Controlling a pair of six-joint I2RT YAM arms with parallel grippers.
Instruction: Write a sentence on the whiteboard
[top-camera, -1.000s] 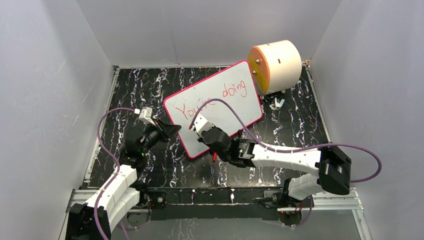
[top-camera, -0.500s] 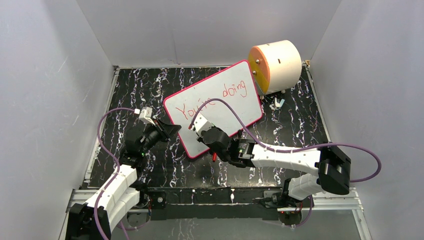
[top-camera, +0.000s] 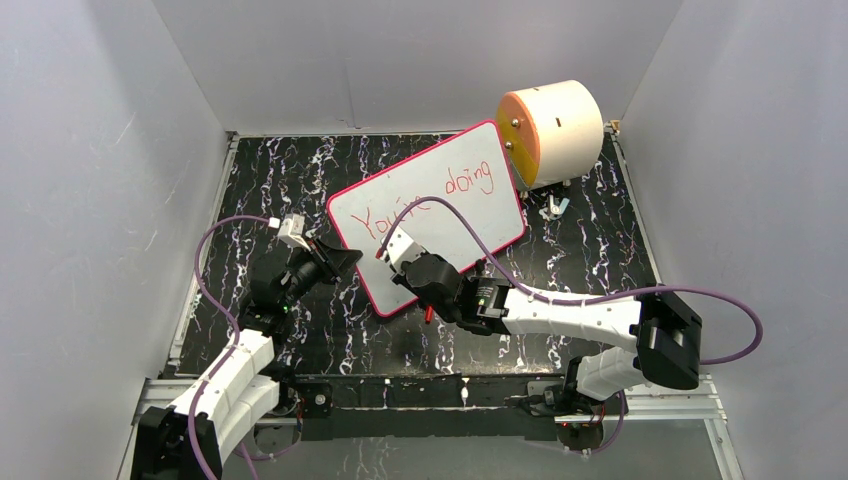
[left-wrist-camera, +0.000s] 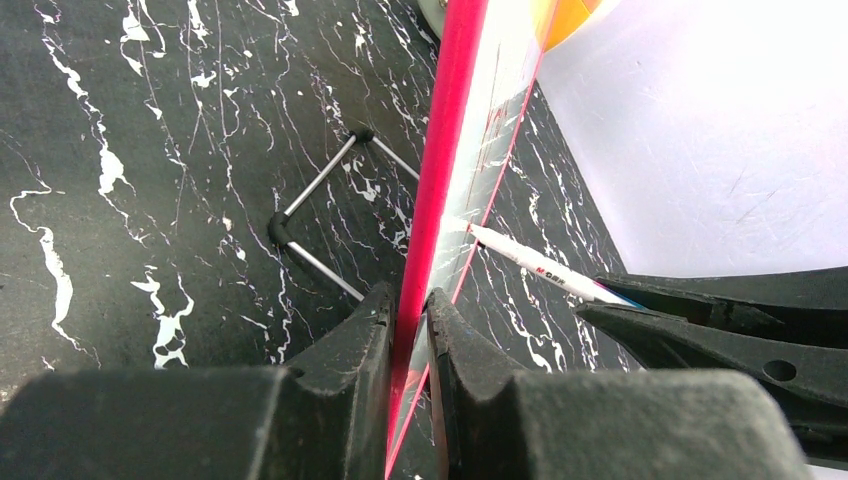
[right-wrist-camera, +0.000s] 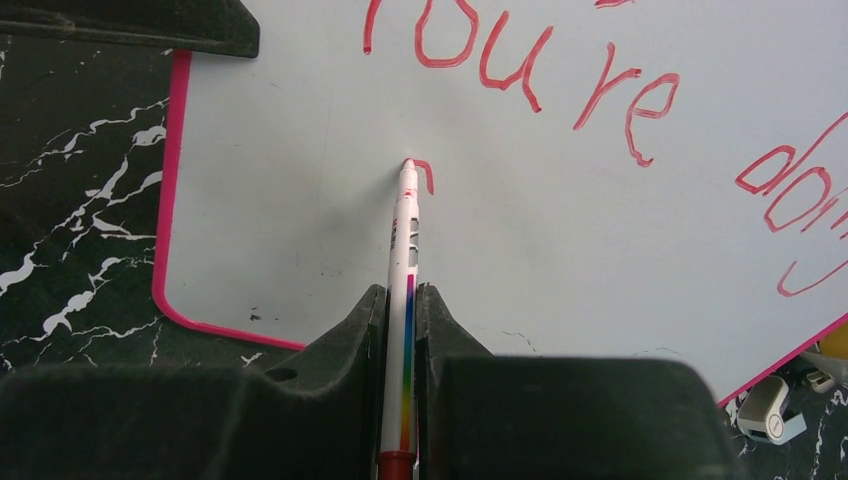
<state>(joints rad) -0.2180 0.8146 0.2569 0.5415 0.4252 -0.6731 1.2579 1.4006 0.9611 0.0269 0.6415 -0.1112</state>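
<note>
**Marker tip on the board, both grippers clamped**

We see smooth pale grey walls closing in three sides of a table with a black top veined in white like marble.

The whiteboard sits at mid-table, turned at a slant. It is a glossy white rectangle with rounded corners and a thin pink-red frame. From the left wrist it shows edge-on, with a bent wire stand on the table behind it.

Its far corner lies just beside a cream cylinder with an orange face. We cannot tell whether they touch. Open tabletop runs along the left and far sides.

The left gripper is clenched on the board's near frame edge, one finger on each face. The right gripper grasps a slim white marker with a rainbow stripe, and its tip is on the board. Its purple cable arches across the board's face.

The sentence is red handwriting reading "You're doing". A short hooked stroke sits below it, at the marker tip. The white space beneath is bare.
</note>
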